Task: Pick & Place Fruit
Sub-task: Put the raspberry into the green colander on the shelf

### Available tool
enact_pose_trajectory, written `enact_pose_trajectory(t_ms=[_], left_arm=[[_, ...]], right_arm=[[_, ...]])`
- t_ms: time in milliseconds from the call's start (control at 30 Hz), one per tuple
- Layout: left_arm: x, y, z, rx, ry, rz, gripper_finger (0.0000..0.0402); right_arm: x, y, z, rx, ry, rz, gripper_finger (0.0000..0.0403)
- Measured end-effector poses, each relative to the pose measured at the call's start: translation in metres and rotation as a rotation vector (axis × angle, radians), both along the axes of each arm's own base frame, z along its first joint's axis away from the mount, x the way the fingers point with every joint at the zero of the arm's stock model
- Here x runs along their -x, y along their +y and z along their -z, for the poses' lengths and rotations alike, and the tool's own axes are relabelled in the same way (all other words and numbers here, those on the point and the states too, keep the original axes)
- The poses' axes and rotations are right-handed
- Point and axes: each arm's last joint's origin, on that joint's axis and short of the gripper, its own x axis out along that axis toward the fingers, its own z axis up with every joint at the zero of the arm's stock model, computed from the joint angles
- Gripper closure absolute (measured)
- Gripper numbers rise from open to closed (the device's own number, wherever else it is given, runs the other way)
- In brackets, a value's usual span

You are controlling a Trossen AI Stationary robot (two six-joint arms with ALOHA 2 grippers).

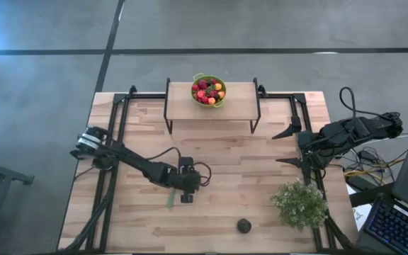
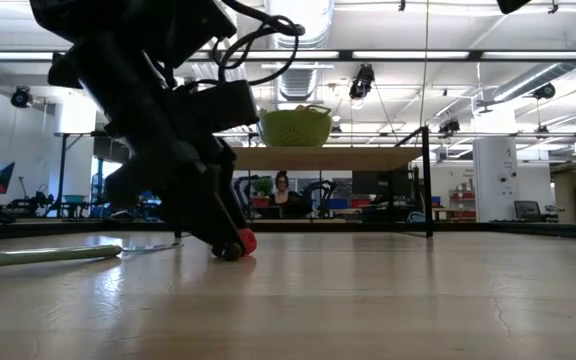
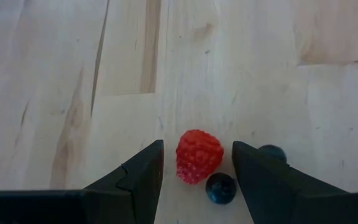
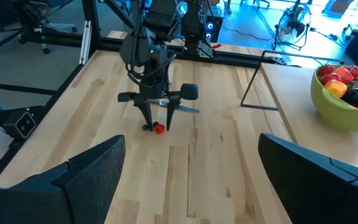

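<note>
My left gripper [image 3: 197, 147] is open and low over the table's middle [image 1: 186, 193]. A red raspberry [image 3: 199, 155] lies on the wood between its fingers, with a gap on each side. A dark blueberry [image 3: 220, 188] lies close by one finger, and another dark berry [image 3: 271, 151] peeks out past that finger. In the low view the raspberry [image 2: 246, 241] sits at the fingertips. A green bowl of fruit [image 1: 209, 91] stands on the raised shelf. A bigger dark round fruit [image 1: 244, 226] rests near the table's near edge. My right gripper [image 1: 289, 146] waits open at the right. My left gripper may touch the blueberry [image 3: 229, 186]. It lies on the table right beside the inner side of one finger [image 3: 253, 186], and I cannot tell whether they touch. The raspberry is untouched.
A green-handled knife [image 1: 170, 200] lies just left of my left gripper. A bushy pale-green plant [image 1: 300, 204] stands at the near right. The shelf's black frame [image 1: 167, 113] spans the far middle. Bare wood lies between the two arms.
</note>
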Motion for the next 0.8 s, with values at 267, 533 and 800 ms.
enact_pose_trajectory(t_ms=[267,533,800], left_arm=[[0.0001,0.0013,0.0016,0.008,0.0,-0.009,0.0207],[-0.0003,0.0037,0.0021,0.021,0.007,-0.008,0.025],[0.0,0.0044,0.0025,0.014,0.008,-0.013,0.0277]], right_arm=[[0.0,0.0,-0.0001,0.0,-0.001,0.0,0.0039],[0.0,0.0,-0.0001,0.0,0.0,0.0,0.0039],[0.0,0.0,-0.0001,0.0,0.0,0.0,0.004]])
